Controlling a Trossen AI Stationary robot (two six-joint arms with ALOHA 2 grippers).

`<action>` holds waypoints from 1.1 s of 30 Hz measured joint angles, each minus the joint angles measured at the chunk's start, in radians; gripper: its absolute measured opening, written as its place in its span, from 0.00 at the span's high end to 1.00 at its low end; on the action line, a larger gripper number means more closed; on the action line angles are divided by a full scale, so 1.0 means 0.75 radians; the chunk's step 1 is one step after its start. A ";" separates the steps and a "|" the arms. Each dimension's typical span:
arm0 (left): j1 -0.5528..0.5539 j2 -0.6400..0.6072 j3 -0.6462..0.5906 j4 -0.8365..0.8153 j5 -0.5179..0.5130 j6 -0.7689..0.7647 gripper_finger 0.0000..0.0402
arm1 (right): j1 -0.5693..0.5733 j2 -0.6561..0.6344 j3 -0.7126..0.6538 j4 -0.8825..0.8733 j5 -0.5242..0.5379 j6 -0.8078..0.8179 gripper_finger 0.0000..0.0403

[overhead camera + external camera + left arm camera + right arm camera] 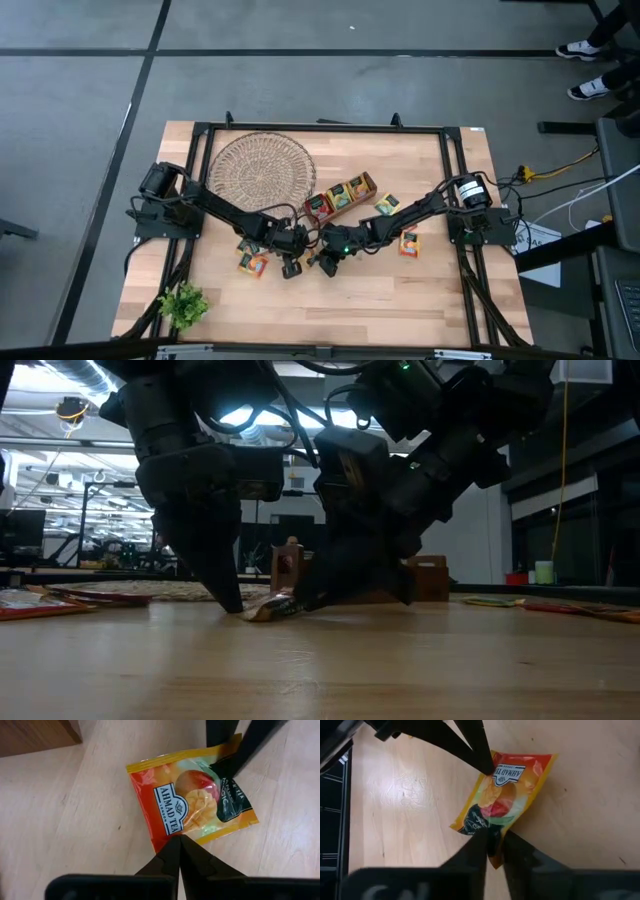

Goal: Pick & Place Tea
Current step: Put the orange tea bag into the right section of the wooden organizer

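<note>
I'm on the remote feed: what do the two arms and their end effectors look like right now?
Both arms are black, jointed links with black cables along them. The right arm has a silver-white ring at its base and a small green light near the wrist. Left end effector and right end effector each have two slim, tapered black fingers.

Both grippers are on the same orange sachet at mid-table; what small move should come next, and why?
Probably the right gripper should finish closing on the sachet edge between its fingers, then the left one should let go. The shut left gripper holds the opposite edge pinched between its fingers.
</note>
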 joint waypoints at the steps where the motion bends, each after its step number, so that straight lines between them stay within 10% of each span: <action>1: 0.000 0.000 0.000 0.000 0.000 0.000 0.99 | 0.000 0.000 0.000 0.001 0.000 -0.001 0.90; 19: -0.016 -0.264 0.016 -0.139 -0.142 0.201 0.91 | 0.000 -0.003 0.002 -0.001 -0.027 -0.191 0.99; 33: 0.007 -0.478 0.021 -0.195 -0.160 0.139 0.52 | 0.001 -0.169 0.001 -0.026 0.109 -0.563 0.99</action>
